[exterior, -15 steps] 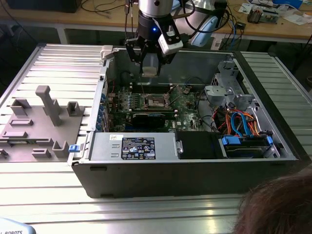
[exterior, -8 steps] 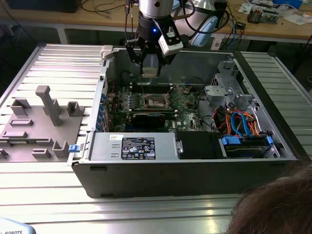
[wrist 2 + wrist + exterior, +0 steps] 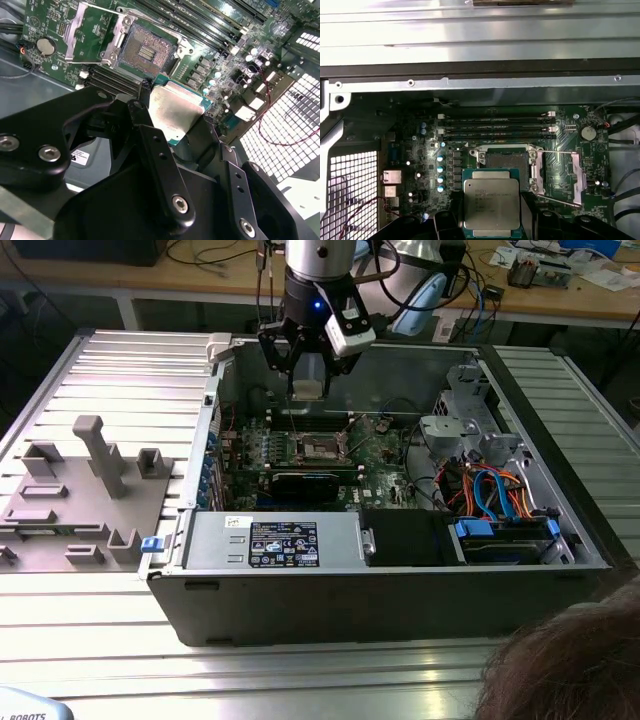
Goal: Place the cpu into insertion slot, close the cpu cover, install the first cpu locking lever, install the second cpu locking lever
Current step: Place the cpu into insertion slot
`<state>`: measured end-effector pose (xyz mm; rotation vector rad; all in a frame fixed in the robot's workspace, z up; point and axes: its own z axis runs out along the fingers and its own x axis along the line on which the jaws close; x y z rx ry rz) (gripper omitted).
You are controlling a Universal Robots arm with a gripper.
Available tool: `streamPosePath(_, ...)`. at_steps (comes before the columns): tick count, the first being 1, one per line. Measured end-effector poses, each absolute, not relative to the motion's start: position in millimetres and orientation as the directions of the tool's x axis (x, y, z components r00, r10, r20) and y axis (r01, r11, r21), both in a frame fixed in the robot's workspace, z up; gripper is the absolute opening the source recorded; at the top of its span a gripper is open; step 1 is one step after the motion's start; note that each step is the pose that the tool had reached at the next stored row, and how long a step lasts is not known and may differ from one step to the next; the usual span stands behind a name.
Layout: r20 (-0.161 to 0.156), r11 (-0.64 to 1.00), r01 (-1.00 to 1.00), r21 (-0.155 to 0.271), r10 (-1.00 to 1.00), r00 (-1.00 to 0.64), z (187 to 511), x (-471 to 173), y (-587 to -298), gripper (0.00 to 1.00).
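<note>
While the gripper (image 3: pixel 309 378) hangs inside the open computer case (image 3: pixel 400 610), its jaws are clamped on two opposite edges of the cpu (image 3: pixel 490 202), which lies flat between them with its metal top facing up. The cpu is nearly square, so it has no clear long axis. In the first wrist view its edges run parallel to those of the insertion slot (image 3: pixel 509 162), which lies bare just beyond the jaws. The exterior view adds height: the cpu hangs well above the board, apart from the insertion slot. The second wrist view has the cpu cover (image 3: pixel 75 31) swung open beside the insertion slot.
</note>
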<state>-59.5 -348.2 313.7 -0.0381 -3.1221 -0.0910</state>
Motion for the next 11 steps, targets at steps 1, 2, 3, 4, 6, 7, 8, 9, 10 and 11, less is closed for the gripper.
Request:
streamPosePath(1,0.019,0.998,0.025,0.058,0.024,-1.000,313.4,-59.5,-348.2,0.54)
streamPosePath(2,0.019,0.998,0.025,0.058,0.024,-1.000,313.2,-59.4,-348.2,0.54)
streamPosePath(3,0.019,0.998,0.025,0.058,0.024,-1.000,313.0,-59.4,-348.2,0.54)
streamPosePath(4,0.019,0.998,0.025,0.058,0.024,-1.000,312.6,-59.4,-348.1,0.54)
streamPosePath(6,0.019,0.998,0.025,0.057,0.024,-1.000,310.4,-59.3,-348.2,0.54)
streamPosePath(7,0.019,0.998,0.025,0.057,0.024,-1.000,309.4,-59.3,-348.2,0.54)
streamPosePath(8,0.019,0.998,0.025,0.057,0.024,-1.000,309.1,-59.3,-348.2,0.54)
streamPosePath(9,0.019,0.998,0.025,0.057,0.024,-1.000,308.9,-59.3,-348.1,0.54)
streamPosePath(10,0.019,0.998,0.025,0.057,0.024,-1.000,308.7,-59.2,-348.2,0.54)
streamPosePath(11,0.019,0.998,0.025,0.057,0.024,-1.000,308.6,-59.3,-348.2,0.54)
